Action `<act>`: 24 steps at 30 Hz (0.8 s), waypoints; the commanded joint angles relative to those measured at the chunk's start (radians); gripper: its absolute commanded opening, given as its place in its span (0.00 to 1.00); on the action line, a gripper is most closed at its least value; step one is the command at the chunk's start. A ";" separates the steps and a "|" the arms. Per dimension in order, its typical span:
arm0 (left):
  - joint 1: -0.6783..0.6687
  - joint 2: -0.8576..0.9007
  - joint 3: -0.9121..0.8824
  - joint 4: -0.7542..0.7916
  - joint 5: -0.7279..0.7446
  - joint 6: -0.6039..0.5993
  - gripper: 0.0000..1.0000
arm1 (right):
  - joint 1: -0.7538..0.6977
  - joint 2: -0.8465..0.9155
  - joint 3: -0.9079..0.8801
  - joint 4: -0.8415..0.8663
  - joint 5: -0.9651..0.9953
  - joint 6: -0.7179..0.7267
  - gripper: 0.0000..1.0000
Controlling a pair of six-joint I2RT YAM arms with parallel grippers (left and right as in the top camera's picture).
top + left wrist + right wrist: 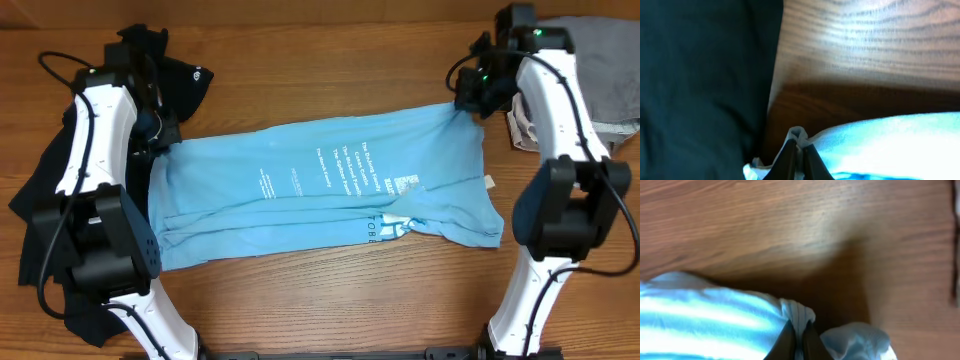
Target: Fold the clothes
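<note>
Evidently a fold is being set up. The light blue cotton T-shirt with white lettering (pixel 330 190) lies spread sideways across the middle of the brown wooden table (pixel 330 310), its near long edge already doubled over into a band. The left gripper (pixel 800 149) is pressed together on a thin lip of the shirt's far left corner. The right gripper (pixel 797 330) pinches the far right corner the same way, with a ribbed hem bunched between its jaws. Holding the two far corners at once looks meant to keep that edge taut and level, so it can be carried toward the near side without sagging in the middle. A larger black soft T-shirt with a small white logo (pixel 185 80) lies heaped along the table's left side, just beside the blue shirt's left end, probably waiting its turn. A grey cloth (pixel 600 60) sits at the far right, apart from the work. The likeliest trouble, I judge, is one thin pinch slipping as the edge lifts.
</note>
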 commanded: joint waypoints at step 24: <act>0.010 -0.055 -0.050 -0.314 -0.013 0.041 0.04 | -0.187 -0.080 -0.036 -0.384 0.027 -0.032 0.04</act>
